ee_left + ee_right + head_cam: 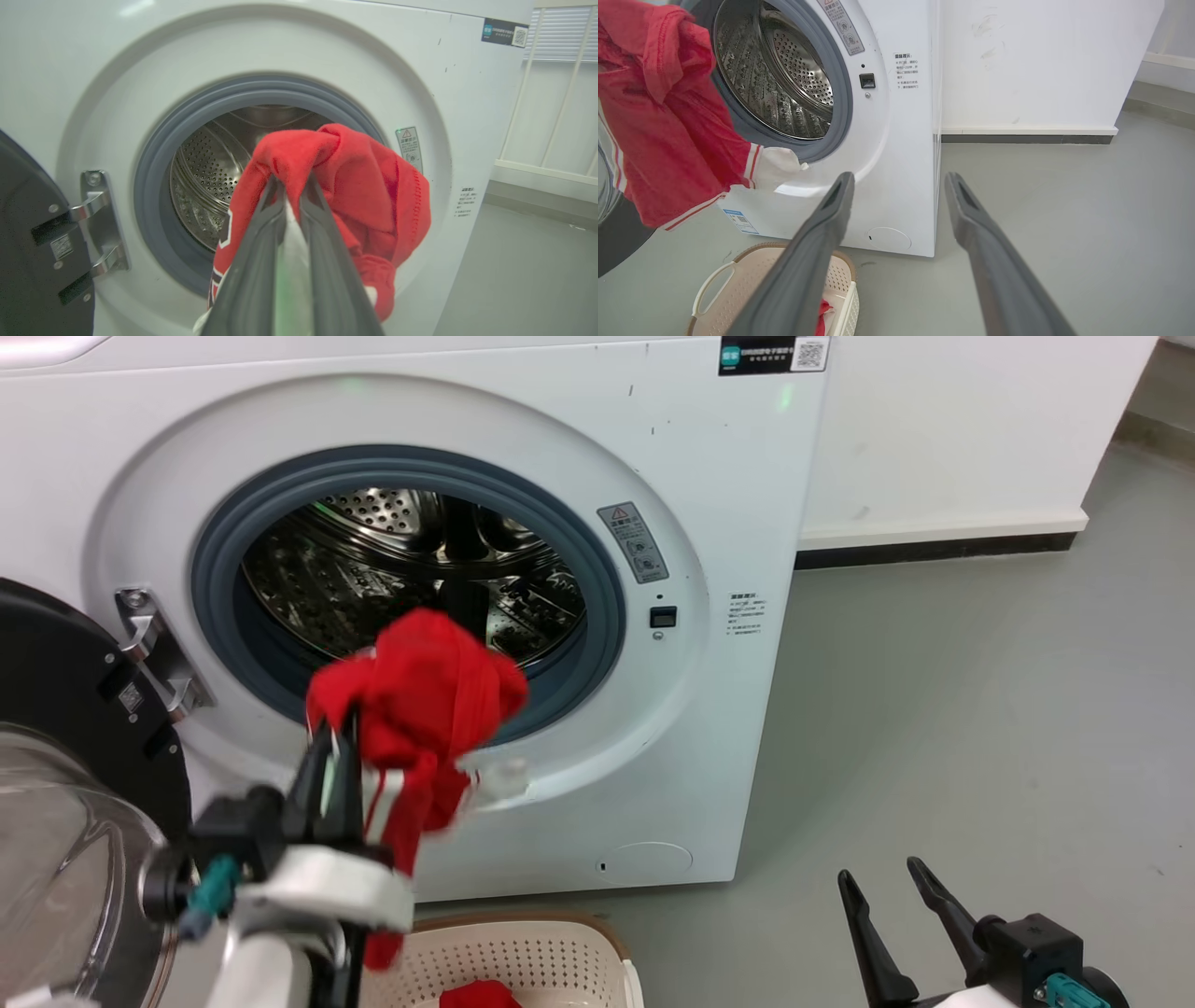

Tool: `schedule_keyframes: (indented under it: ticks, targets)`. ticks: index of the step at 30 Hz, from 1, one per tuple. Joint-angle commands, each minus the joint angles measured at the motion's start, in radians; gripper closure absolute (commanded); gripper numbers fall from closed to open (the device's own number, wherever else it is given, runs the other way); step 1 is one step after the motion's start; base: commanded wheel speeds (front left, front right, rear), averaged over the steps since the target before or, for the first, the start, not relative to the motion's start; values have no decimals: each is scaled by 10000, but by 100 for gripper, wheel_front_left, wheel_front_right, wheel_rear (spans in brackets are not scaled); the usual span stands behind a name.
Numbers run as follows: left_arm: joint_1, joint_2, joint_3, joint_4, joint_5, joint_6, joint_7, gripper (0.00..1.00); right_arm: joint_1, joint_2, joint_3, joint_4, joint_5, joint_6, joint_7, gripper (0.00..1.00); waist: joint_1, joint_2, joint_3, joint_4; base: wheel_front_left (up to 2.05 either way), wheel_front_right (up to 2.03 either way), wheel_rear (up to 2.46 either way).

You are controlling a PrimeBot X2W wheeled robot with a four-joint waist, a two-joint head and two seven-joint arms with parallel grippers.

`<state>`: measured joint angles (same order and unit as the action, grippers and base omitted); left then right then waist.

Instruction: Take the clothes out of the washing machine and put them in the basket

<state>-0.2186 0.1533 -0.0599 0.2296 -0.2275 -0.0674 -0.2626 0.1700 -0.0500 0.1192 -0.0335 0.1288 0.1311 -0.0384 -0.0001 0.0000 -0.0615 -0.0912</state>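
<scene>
The left gripper clamps 1 red garment before the washing machine porthole, higher than the basket (1 more red piece lies inside). The right gripper is spread apart, holding nothing.

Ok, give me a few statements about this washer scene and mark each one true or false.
1. The left tool is shut on a red garment outside the washing machine. True.
2. The right tool grips a garment too. False: it is open and holds nothing.
3. The basket holds nothing. False: a red cloth lies in it.
4. The machine's door stands open. True.
</scene>
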Motion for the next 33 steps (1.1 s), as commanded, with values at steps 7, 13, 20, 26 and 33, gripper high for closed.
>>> schedule_keyframes:
  ticks: [7,13,20,26,33]
  targets:
    - [2518,-516,-419,-994,-320,367,533,100,192,-5,65,-175,-42,-7,16,0,1,0,214,248,0,0,0]
    - [3119,-723,-635,-441,-498,559,443,100,-120,-5,122,-282,-59,-5,11,0,1,0,972,282,0,0,0]
    - [2082,-835,-524,1230,-700,650,124,100,-916,-5,325,-375,-53,-7,-180,0,1,0,2789,-87,0,0,0]
    - [702,-763,-332,3621,-837,503,25,100,-1683,-2,515,-150,80,-7,-507,0,1,0,4255,-522,0,0,0]
    - [-874,-636,-54,5816,-932,436,-29,100,-2346,-1,674,109,195,-5,-859,0,1,0,5517,-898,0,0,0]
